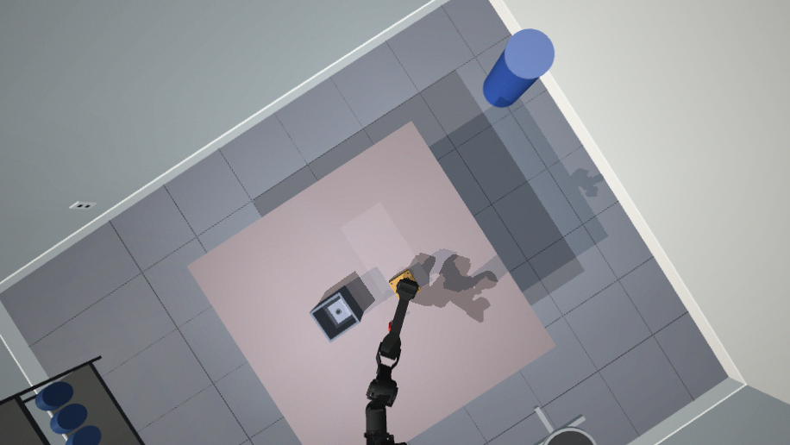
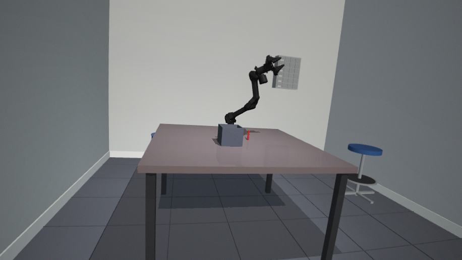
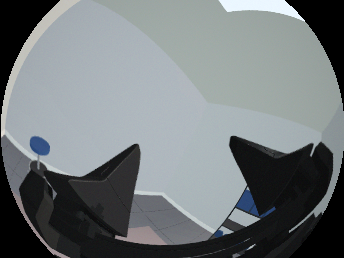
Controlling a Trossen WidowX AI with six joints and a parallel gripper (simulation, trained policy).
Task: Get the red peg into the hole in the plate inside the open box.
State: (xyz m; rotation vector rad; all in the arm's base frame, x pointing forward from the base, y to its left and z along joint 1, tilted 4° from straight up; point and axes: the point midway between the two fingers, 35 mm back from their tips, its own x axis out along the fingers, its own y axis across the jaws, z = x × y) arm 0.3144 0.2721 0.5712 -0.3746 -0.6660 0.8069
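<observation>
The red peg stands upright on the table beside the box. The arm partly covers it in the top view. The grey open-topped box stands on the table, and no peg shows inside it. The pale plate with a dark round hole lies at its bottom. My gripper is open and empty, high above the table and far from both peg and box. Its fingers are spread wide and point out sideways and slightly up. In the top view the fingertips are not in view.
The arm's base stands on an orange plate on the pinkish table, near the peg and box. A stool with a blue seat stands beside the table. A grey drawer unit shows behind the gripper in the exterior view.
</observation>
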